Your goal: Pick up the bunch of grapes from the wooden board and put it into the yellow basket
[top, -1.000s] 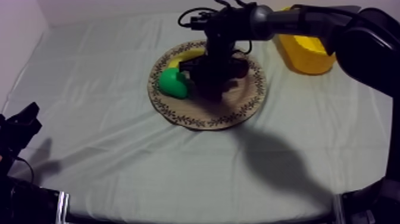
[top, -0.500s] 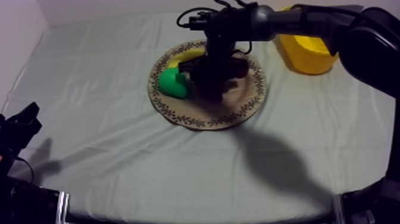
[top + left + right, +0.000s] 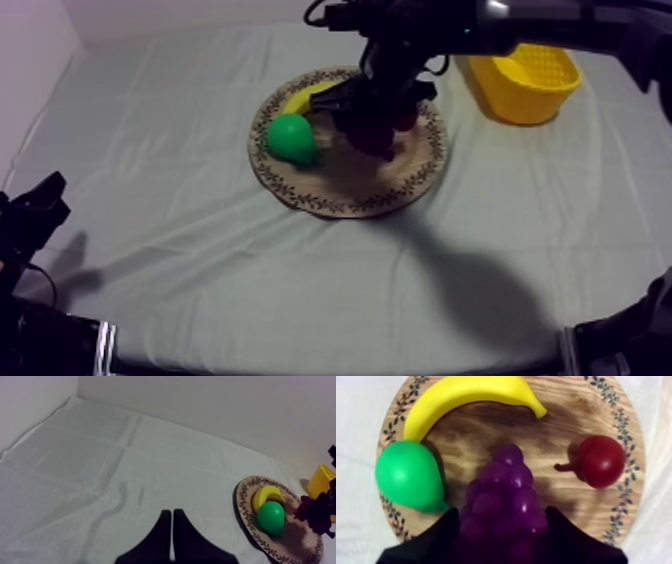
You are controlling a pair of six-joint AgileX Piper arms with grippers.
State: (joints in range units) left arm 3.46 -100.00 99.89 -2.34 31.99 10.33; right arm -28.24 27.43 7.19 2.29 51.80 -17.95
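Your right hand [image 3: 503, 536] grips the bunch of grapes [image 3: 506, 491] over the wooden board [image 3: 556, 436], one black finger pressed to each side of the purple cluster. A banana [image 3: 471, 393], a green pear [image 3: 408, 481] and a small red fruit [image 3: 601, 461] lie on the board around it. The yellow basket [image 3: 515, 95] stands near the board on the desk [image 3: 200, 260]. Your left hand [image 3: 171, 536] sits low at its own side of the desk, well apart, fingers pressed together on nothing.
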